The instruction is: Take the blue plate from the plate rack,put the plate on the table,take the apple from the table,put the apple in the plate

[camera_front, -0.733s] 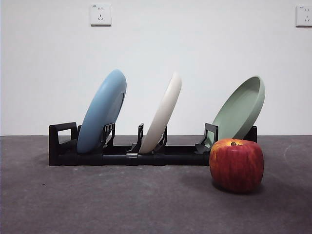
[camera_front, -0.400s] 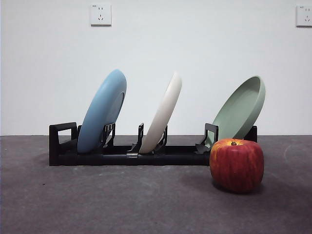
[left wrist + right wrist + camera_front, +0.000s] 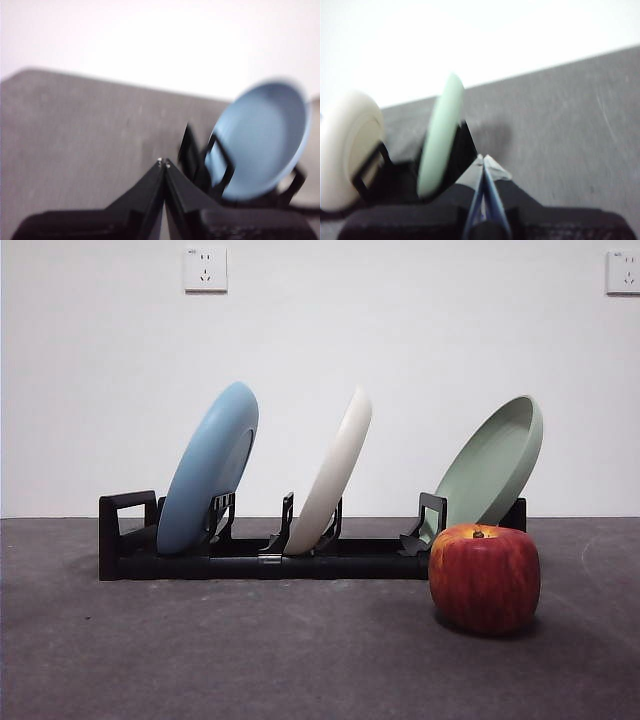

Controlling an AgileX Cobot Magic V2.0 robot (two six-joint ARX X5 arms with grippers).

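Front camera sits low, level with the table, facing the plate rack close up; both wrist cameras look down on its opposite ends.

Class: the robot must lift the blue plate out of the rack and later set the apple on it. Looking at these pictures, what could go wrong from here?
1. The blue plate leans in the plate rack; a skewed pull could catch the prongs and drag the rack.
2. The left tool looks shut, so it must open before it can grip the rim.
3. The apple is round and may roll when nudged.
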